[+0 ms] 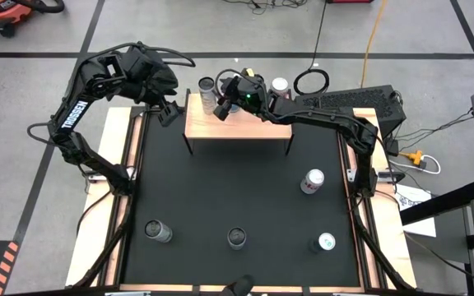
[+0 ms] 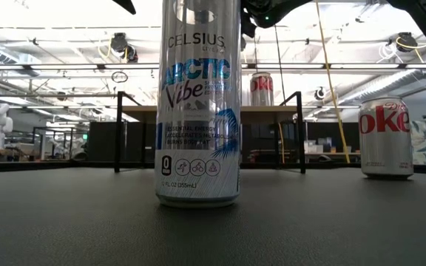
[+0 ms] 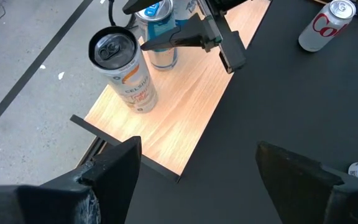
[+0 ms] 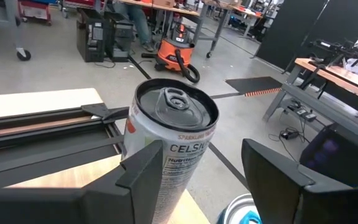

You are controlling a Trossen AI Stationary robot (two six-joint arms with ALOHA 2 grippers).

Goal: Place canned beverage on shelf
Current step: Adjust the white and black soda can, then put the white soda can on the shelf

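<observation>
The shelf (image 1: 245,123), a light-wood board on black legs, stands at the table's far side. A blue-topped can (image 3: 157,34) stands upright on its far left part, and my right gripper (image 1: 221,105) is shut on it. A silver Celsius can (image 3: 126,68) stands on the shelf's far left corner, just beyond the fingers (image 4: 145,174). A red-and-silver can (image 1: 280,85) stands at the shelf's far right. My left gripper (image 1: 169,111) hovers open above the shelf's left end, nothing between its fingers (image 3: 117,168). My right gripper has the blue-topped can between its two fingers, one on each side of the can's wall (image 3: 166,53). The fingers come about level from the table's right side. The can stands upright with its base on the shelf board (image 3: 166,65). The gripper body hides the far-side contact.
On the black mat stand a Diet Coke can (image 1: 313,182) at the right and three more cans along the near side (image 1: 159,232) (image 1: 237,238) (image 1: 323,242). The tall Arctic Vibe can (image 2: 198,103) fills the low view's middle. Wooden strips edge the table's sides.
</observation>
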